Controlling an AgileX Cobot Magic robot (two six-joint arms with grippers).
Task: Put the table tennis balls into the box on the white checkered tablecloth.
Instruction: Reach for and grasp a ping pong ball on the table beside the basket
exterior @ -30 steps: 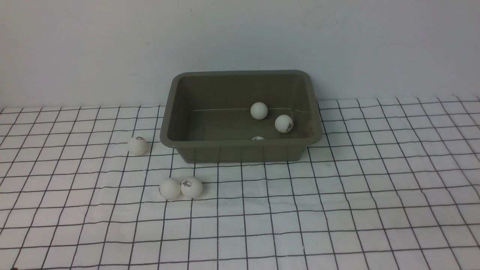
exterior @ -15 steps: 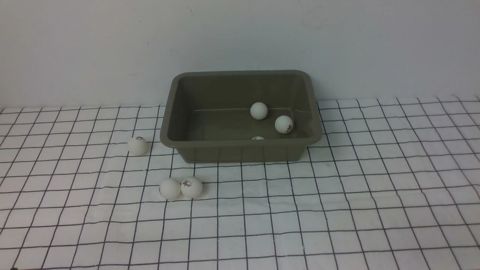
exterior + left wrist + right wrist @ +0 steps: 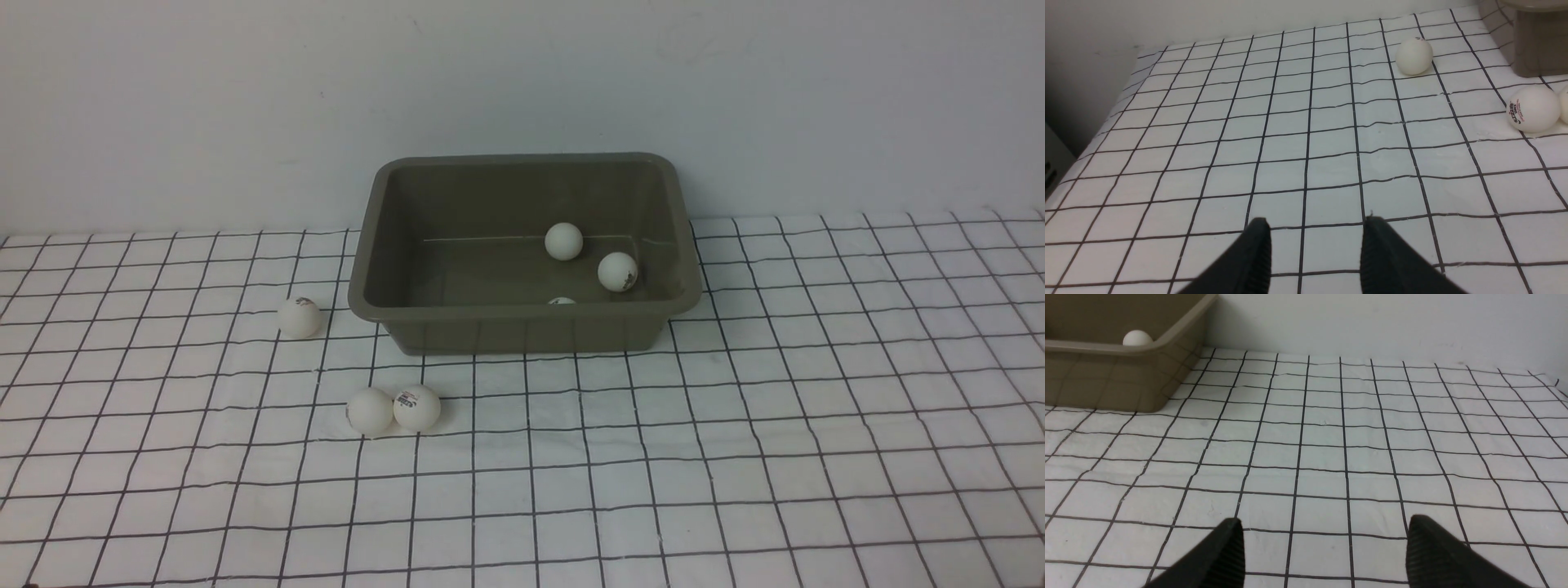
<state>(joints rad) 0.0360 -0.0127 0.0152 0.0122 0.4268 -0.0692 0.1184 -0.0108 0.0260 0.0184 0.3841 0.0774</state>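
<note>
Fingers point(image 3: 1257, 253) of the left gripper point(image 3: 1314, 255) are standing slightly apart with nothing between them, those of the right gripper point(image 3: 1325, 555) wider (also empty). Three table tennis balls point(image 3: 564, 241) are lying in the box point(image 3: 522, 331) on the white checkered tablecloth point(image 3: 735, 457), a lone ball point(image 3: 299, 318) just left of the box, a touching pair point(image 3: 370, 411) near its front-left corner. Seemingly a fresh pick is starting, calling for the left arm reaching that pair.

The left fingers point(image 3: 1254, 261) and right fingers point(image 3: 1431, 557) are matte black, tapered, finely ribbed inside

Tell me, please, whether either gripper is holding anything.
Nothing is held: the left gripper and the right gripper stand empty, only the tablecloth showing between their jaws.
</note>
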